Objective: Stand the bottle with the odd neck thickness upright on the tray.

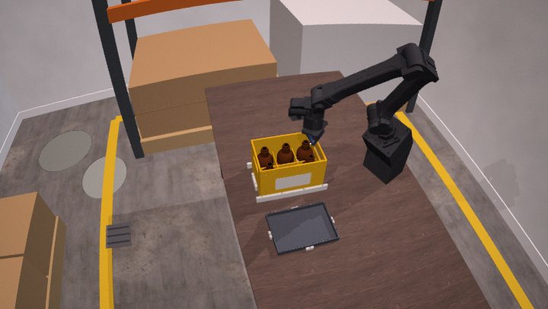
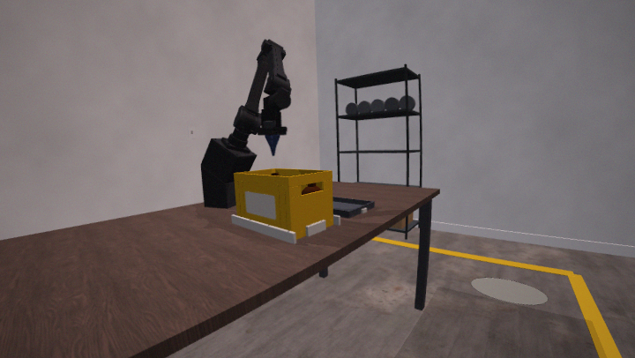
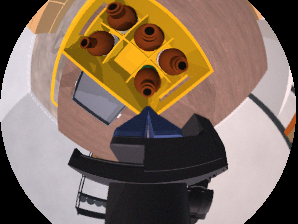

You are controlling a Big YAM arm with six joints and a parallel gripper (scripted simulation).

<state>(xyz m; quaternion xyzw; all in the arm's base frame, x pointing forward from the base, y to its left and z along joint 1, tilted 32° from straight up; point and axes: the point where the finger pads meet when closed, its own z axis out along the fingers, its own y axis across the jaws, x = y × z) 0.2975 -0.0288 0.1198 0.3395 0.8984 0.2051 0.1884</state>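
The yellow crate [image 1: 266, 184] [image 2: 310, 213] [image 3: 75, 53] stands on the table with several brown bottles upright in its compartments. A back-row bottle [image 1: 285, 156] is in the middle, one [image 1: 264, 156] is at the left and one [image 1: 304, 154] at the right. In the wrist view a bottle [image 3: 147, 80] lies nearest the fingertips. I cannot tell which neck differs. My gripper [image 1: 313, 143] [image 2: 272, 154] [image 3: 148, 109] is shut and empty, its blue fingertips together above the crate and clear of the bottles. The dark tray [image 1: 303, 230] [image 2: 350, 205] [image 3: 98, 98] is flat and empty.
White strips [image 1: 291, 193] [image 2: 265, 228] lie along the crate's base. Small white blocks [image 1: 309, 248] sit at the tray's edges. The arm's black base [image 1: 387, 153] [image 2: 222, 177] stands to the right of the crate in the top view.
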